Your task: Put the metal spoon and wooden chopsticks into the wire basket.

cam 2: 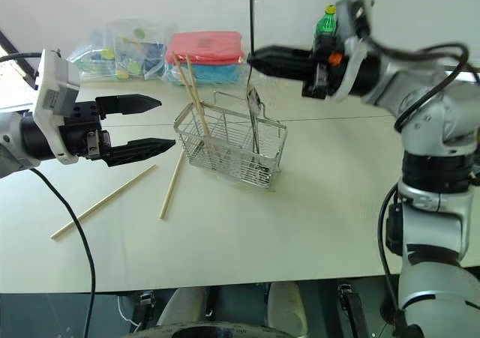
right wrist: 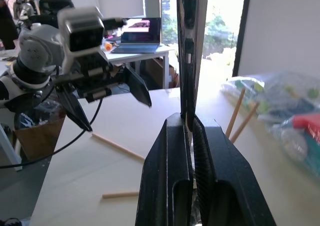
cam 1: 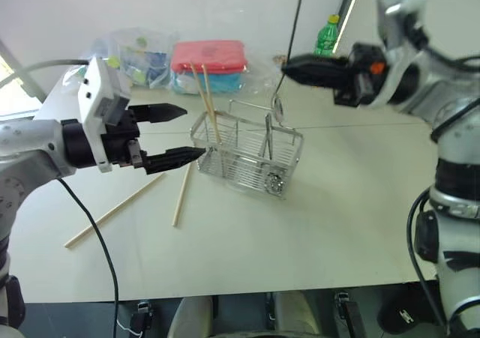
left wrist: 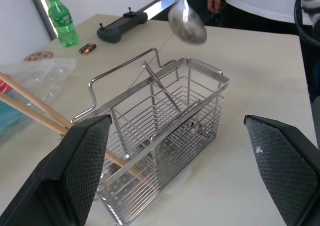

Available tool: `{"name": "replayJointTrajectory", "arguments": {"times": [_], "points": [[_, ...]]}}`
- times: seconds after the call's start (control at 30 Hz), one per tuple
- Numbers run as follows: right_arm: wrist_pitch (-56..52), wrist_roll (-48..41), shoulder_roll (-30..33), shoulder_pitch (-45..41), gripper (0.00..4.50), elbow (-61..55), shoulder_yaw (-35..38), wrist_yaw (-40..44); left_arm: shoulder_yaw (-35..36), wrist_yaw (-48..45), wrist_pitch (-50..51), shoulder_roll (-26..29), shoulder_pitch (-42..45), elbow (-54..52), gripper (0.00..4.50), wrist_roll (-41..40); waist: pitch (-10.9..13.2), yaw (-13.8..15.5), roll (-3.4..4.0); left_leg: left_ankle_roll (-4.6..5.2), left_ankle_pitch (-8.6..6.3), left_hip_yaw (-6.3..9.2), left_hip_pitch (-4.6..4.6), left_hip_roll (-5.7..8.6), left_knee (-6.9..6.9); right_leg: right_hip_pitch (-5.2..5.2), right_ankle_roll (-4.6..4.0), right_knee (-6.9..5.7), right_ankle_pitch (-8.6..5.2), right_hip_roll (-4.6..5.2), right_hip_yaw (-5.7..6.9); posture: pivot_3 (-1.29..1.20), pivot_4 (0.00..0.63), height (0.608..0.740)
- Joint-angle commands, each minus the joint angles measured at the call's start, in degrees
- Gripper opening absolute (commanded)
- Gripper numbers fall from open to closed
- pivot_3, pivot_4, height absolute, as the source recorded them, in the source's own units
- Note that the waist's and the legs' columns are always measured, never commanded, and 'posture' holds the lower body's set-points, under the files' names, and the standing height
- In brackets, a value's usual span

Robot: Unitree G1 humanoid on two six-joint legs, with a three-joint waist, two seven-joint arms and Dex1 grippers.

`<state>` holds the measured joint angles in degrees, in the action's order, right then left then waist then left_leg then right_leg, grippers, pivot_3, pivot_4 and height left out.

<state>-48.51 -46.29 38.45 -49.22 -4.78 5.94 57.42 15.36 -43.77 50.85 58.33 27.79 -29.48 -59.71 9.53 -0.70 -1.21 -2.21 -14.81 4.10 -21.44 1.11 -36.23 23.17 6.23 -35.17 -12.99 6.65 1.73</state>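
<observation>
Two wooden chopsticks (cam 2: 189, 87) stand in the wire basket (cam 2: 232, 147), two more (cam 2: 135, 192) lie on the table (cam 2: 315, 210). Right gripper (cam 2: 259, 59) clamps the metal spoon (left wrist: 187, 23) dangling above the basket; left gripper (cam 2: 161, 122) gapes empty beside it.

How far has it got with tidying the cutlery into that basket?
Two wooden chopsticks already stand in the wire basket. The right fingers pinch the metal spoon, hanging above the basket. Two more chopsticks lie on the table, and the left fingers are open.

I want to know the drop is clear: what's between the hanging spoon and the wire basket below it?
Nothing: in the left wrist view the metal spoon hangs with open air between its bowl and the wire basket.
</observation>
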Motion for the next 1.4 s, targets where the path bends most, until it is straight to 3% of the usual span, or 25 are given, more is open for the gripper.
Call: {"name": "replayJointTrajectory", "arguments": {"times": [0.03, 0.3, 0.33, 0.37, 0.53, 0.57, 0.6, 0.77, 1.0, 1.2, 1.4], "points": [[1.78, 0.55, -0.96, 0.94, 0.04, -2.72, 1.21, -2.21, 1.88, 0.07, 0.11, 0.20, 0.69, -1.56, 4.50, -1.73, 0.01, -0.08, 0.01, 0.00, 0.00, 0.00, 0.00, 0.00, 0.01, 0.02, 0.01, -0.01, 0.00, 0.00, 0.00, 0.00, 0.150, 0.692], [3.54, 4.20, -2.97, 8.44, 0.04, -5.37, -2.11, -4.95, 1.54, 1.03, -0.20, -0.06, 1.26, -1.96, 4.50, -2.54, 0.01, 0.00, 0.01, 0.01, -0.01, 0.00, 0.00, -0.03, 0.04, 0.03, 0.01, 0.00, 0.00, -0.04, 0.00, 0.00, 0.150, 0.692], [3.76, 4.64, -2.94, 9.25, 0.73, -5.69, -2.47, -5.01, 1.52, 1.04, -0.26, -0.05, 1.32, -1.89, 4.50, -2.51, 0.01, 0.02, 0.01, 0.01, -0.01, 0.00, 0.00, -0.03, 0.03, 0.02, 0.01, 0.00, 0.00, -0.04, 0.00, 0.00, 0.150, 0.692], [4.64, 5.59, -2.88, 10.34, 0.99, -6.21, -2.96, -5.17, 1.52, 1.03, -0.34, -0.01, 1.36, -1.82, 4.50, -2.43, 0.01, 0.03, 0.02, 0.01, 0.00, 0.00, 0.00, -0.03, 0.02, 0.02, 0.01, 0.00, 0.00, -0.03, 0.00, 0.00, 0.150, 0.692], [5.93, 6.94, -2.92, 10.57, 3.46, -6.69, -2.27, -6.61, 1.57, 0.80, -0.64, 0.20, 1.37, -1.42, 4.50, -2.08, 0.01, -0.05, 0.02, 0.01, 0.00, 0.00, 0.01, -0.03, 0.03, 0.02, -0.10, 0.01, -0.06, -0.04, 0.00, 0.00, 0.150, 0.692], [5.87, 6.84, -2.87, 10.33, 4.17, -6.56, -2.06, -6.75, 1.57, 0.75, -0.69, 0.22, 1.34, -1.36, 4.50, -2.00, 0.01, -0.08, 0.02, 0.01, 0.00, 0.01, 0.02, -0.03, 0.03, 0.02, -0.10, 0.01, -0.06, -0.05, 0.00, 0.00, 0.150, 0.692], [5.62, 6.62, -2.67, 9.84, 4.34, -6.26, -1.72, -6.91, 1.53, 0.66, -0.81, 0.23, 1.31, -1.25, 4.50, -1.82, 0.01, -0.10, 0.02, 0.01, 0.00, 0.00, 0.02, -0.03, 0.04, 0.02, -0.10, 0.01, -0.06, -0.05, 0.00, 0.00, 0.150, 0.692], [5.28, 7.05, 1.70, 4.95, 4.34, -4.54, -0.14, -5.44, 1.31, 0.66, -1.23, 0.08, 1.83, 0.28, 4.50, -0.58, 0.03, -0.04, 0.03, 0.01, -0.01, 0.00, 0.01, -0.03, 0.04, 0.03, -0.11, 0.02, -0.07, -0.05, 0.00, 0.00, 0.150, 0.692], [3.04, 7.15, 18.46, 0.85, 4.34, -7.82, -2.18, 7.72, 2.47, -3.03, -3.03, 2.54, -0.36, 5.88, 4.50, 5.33, 0.09, 0.04, 0.01, 0.07, -0.04, 0.00, -0.03, -0.02, 0.08, 0.02, -0.09, 0.11, -0.12, -0.03, 0.02, 0.00, 0.150, 0.692], [3.54, 2.93, 29.65, 10.77, 4.34, -15.30, 2.90, 19.47, 0.93, -10.47, -10.38, 6.51, -7.20, 16.06, 4.50, 16.74, 0.08, -0.20, 0.01, 0.12, -0.08, -0.07, 0.02, -0.08, 0.16, 0.07, -0.09, 0.12, -0.19, -0.04, 0.02, 0.00, 0.150, 0.692], [2.97, 0.78, 28.82, 23.14, 4.34, -22.09, 9.88, 16.14, -2.19, -12.58, -18.47, 4.47, -11.73, 26.92, 4.50, 26.52, 0.06, 0.27, -0.01, 0.11, -0.08, -0.21, 0.00, -0.21, 0.10, 0.15, -0.15, 0.12, -0.21, -0.03, 0.00, 0.00, 0.150, 0.692]]}}
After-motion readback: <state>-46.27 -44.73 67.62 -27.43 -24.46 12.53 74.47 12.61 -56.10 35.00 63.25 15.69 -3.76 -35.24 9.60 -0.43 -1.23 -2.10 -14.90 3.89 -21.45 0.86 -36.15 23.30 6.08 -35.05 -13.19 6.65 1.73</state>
